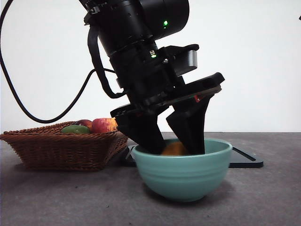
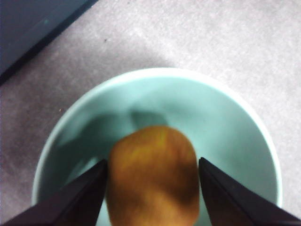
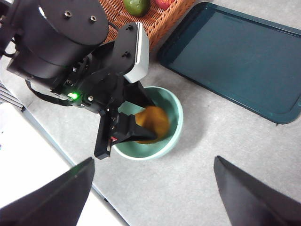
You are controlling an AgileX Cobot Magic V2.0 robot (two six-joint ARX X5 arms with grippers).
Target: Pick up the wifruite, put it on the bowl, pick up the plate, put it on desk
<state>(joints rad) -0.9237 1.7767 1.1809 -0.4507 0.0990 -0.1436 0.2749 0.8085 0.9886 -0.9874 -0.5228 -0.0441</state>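
Note:
The orange-brown wifruite sits inside the teal-green bowl. My left gripper reaches down into the bowl and is opening to let go of the fruit, one jaw on each side. The front view shows the wifruite partly hidden by the rim, between the two black jaws. Behind the bowl the plate, a flat dark teal rectangular tray, lies on the grey desk. High above the desk, my right gripper is open with nothing in it.
A brown wicker basket stands left of the bowl, holding a red-yellow apple and a green fruit. A black cable loops down from the left arm. The desk's edge runs close to the bowl in the right wrist view.

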